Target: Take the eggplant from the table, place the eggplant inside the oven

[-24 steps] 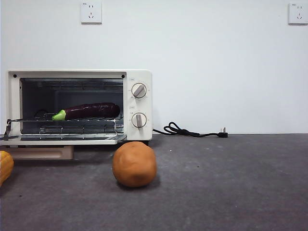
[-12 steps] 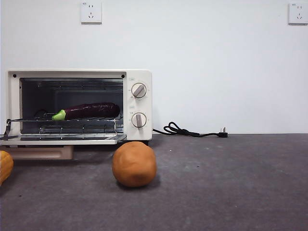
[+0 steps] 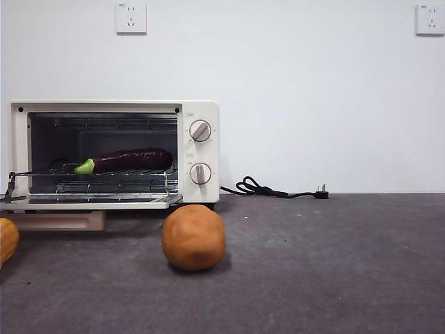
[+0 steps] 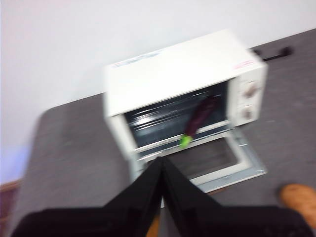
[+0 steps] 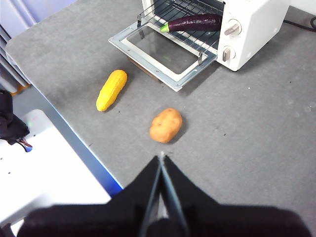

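Observation:
The eggplant point(image 3: 128, 161) lies on the wire rack inside the oven point(image 3: 115, 153), green stem pointing left; it also shows in the left wrist view point(image 4: 200, 118) and the right wrist view point(image 5: 192, 22). The oven door point(image 5: 165, 49) hangs open and flat. My left gripper point(image 4: 162, 160) is shut and empty, high above the table in front of the oven; that view is blurred. Over the table's near part, my right gripper point(image 5: 161, 157) is shut and holds nothing. Neither arm shows in the front view.
An orange-brown potato-like lump point(image 3: 194, 237) sits on the table point(image 3: 334, 264) before the oven's knobs. A yellow ribbed item point(image 5: 111, 89) lies in front of the door's left part. A black power cord point(image 3: 274, 189) trails right of the oven. The table edge point(image 5: 69, 128) is near.

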Available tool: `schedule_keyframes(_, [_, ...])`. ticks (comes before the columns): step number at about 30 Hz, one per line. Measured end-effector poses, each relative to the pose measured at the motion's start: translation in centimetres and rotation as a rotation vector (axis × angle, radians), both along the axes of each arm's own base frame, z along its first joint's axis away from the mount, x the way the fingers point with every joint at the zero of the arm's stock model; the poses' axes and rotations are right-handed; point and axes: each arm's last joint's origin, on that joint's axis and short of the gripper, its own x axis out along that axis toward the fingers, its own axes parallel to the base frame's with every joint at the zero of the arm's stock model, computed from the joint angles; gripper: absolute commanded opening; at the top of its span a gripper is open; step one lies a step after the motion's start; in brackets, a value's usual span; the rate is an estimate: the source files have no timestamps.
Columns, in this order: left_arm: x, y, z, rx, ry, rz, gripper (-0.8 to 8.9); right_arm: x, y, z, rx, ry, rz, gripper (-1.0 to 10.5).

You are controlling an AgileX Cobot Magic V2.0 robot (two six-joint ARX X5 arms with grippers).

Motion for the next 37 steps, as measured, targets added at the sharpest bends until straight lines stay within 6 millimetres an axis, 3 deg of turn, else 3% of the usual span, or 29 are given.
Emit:
schedule_keyframes(8, [7.0,-1.1,-0.3,-0.149,0.071,-0.156,-0.08,-0.1,-0.1,0.0,-0.005,-0.013,0.014,-0.1])
schedule_keyframes(12, [11.7,-0.1,-1.1,-0.243,0.102,-0.208,-0.08,-0.3,-0.3,0.1,-0.003,-0.021,0.017,-0.1])
schedule_keyframes(15, [13.9,1.0,-1.9,-0.299,0.136,-0.233,-0.08,-0.4,-0.4,0.1,0.001,-0.025,0.017,-0.1])
schedule_keyframes(26, [19.0,6.8,-4.9,-0.412,0.197,-0.173,-0.08,-0.5,-0.5,0.1,0.003,-0.028,0.017,-0.1])
schedule_keyframes(32, [21.5,8.3,-7.9,-0.433,0.308,-0.17,-0.08,-0.5,-0.5,0.1,0.001,-0.03,0.012,-0.1])
schedule_keyframes(37, [21.9,10.0,-11.0,-0.45,0.35,-0.14,-0.08,-0.5,-0.5,0.1,0.0,-0.031,0.01,-0.1])
